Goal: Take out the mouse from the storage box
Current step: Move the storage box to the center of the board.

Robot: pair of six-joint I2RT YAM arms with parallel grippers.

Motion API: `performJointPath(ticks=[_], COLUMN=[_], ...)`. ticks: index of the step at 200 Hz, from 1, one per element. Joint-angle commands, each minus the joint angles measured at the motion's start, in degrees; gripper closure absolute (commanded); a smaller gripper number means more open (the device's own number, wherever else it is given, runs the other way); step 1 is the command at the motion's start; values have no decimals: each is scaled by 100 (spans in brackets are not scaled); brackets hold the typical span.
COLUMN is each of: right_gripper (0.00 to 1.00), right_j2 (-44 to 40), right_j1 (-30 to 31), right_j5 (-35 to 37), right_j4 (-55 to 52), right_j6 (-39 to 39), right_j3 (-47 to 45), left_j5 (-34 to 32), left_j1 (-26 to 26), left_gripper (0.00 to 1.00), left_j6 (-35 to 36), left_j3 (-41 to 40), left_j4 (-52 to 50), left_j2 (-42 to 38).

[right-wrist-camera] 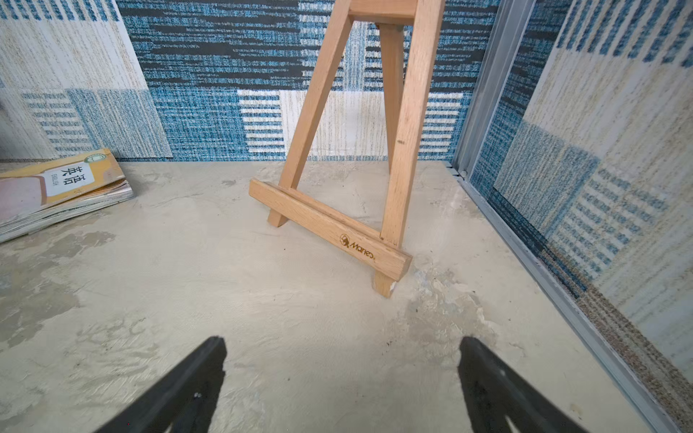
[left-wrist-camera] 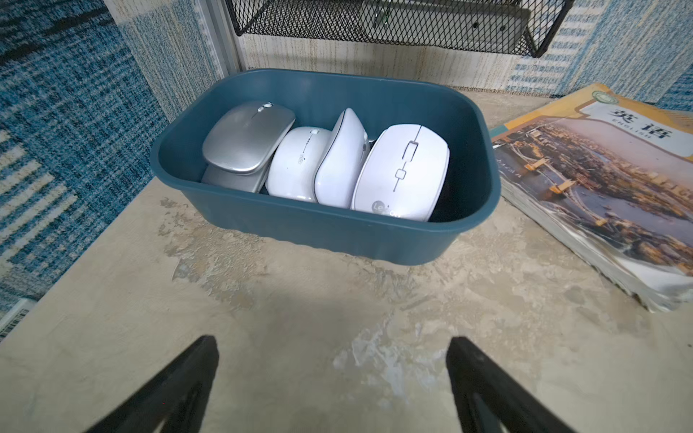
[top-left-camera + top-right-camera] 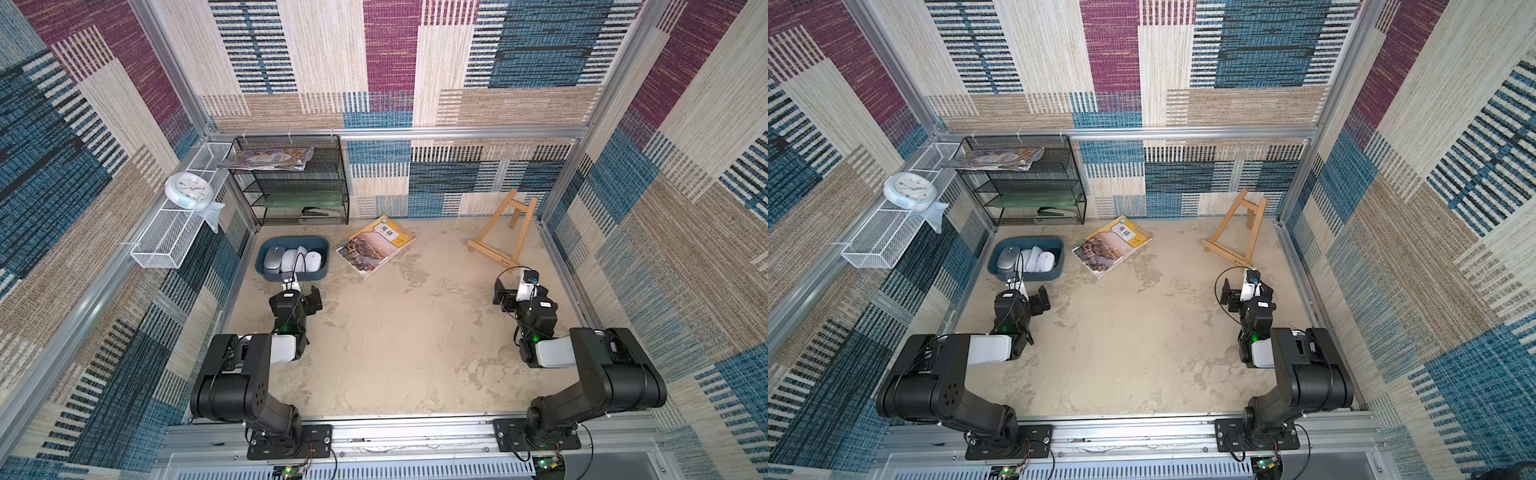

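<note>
The storage box (image 2: 318,236) is a dark teal tub standing at the back left of the table, seen in both top views (image 3: 291,240) (image 3: 1025,240). Several mice lie packed side by side in it: a silver mouse (image 2: 247,137), a small white mouse (image 2: 296,163), a white one tipped on its side (image 2: 343,157) and a larger white mouse (image 2: 403,172). My left gripper (image 2: 332,341) is open and empty, a short way in front of the box's near wall (image 3: 297,293). My right gripper (image 1: 342,340) is open and empty over bare table at the right (image 3: 519,286).
A textbook (image 3: 376,245) lies just right of the box. A wooden easel (image 3: 505,226) stands at the back right, in front of my right gripper. A black mesh rack (image 3: 291,183) stands behind the box. A white wire basket (image 3: 178,216) with a clock (image 3: 189,190) hangs on the left wall.
</note>
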Motion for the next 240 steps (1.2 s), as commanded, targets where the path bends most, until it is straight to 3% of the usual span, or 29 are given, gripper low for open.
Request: performJointPath(ticks=[1,173,183,202,224,240], right_gripper=[1,1,1,1,1,1], right_j2=[-7,-125,-378,-1138,-1825,-2322], right_j1=[1,0,15,169,319,373], right_j5=[-35,-227,-555,-463,-204,-440], right_j4=[53,314,443,-873,-1462,-1903], right_j6=[10,-92,-293,-455,-323,-27], right_j3=[3,-169,-288,-48,19,142], left_j5=[50,-133,-587,-626,-816,-820], left_j1=[2,-5,-58,-159,-353,-459], left_gripper=[1,1,1,1,1,1], left_j6=[9,-26,-176,-70,-162,-549], left_j3=[40,12,-153,-609,-407,-223], left_j4=[32,113,146,359,-905,-1793], left_j2=[-27,-40,-303,-1021,-2020,-2695])
